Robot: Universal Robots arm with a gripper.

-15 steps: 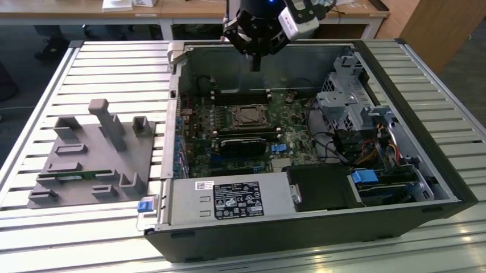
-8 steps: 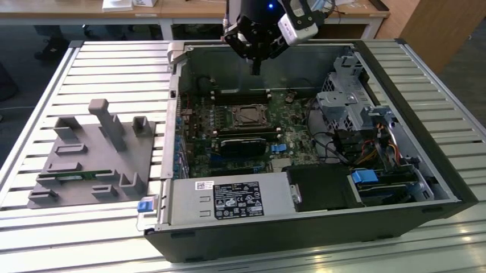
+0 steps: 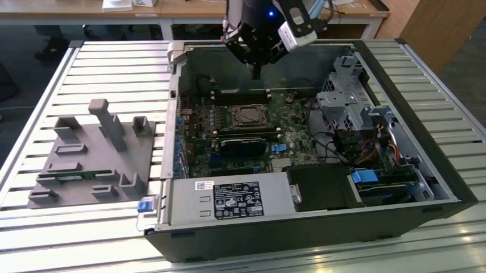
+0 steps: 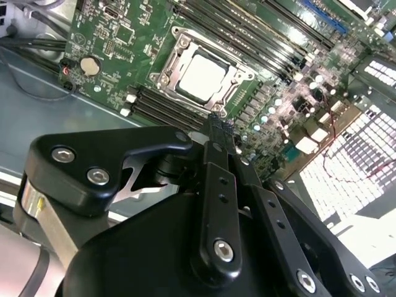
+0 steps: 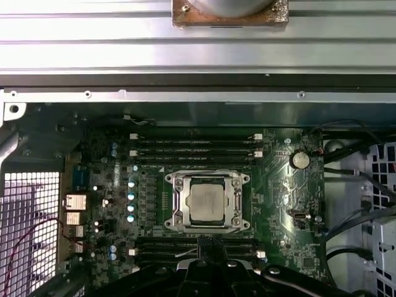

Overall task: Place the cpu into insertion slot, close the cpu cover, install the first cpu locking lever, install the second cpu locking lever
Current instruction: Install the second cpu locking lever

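Gripper: right in front of us in the second wrist view, the gripper has its two black fingers pressed together to a narrow tip, nothing between them. It hangs over the open computer case, near the case's far wall.
Chip: the cpu is lying flat in the insertion slot, pale metal top facing up, mid-board between the rows of memory slots.
Cover: the cpu cover looks to be down around the chip as a silvery frame; whether the levers are latched, I cannot tell.
Handling, chip: light, stiff, smooth on top and likely delicate underneath. My call is to take it by two opposite edges, never pressing on the face.
Handling, cover: thin springy sheet metal on a hinge; best pushed at the free edge, gently.
Farther off: a grey fixture block sits on the slatted table, outside the case.
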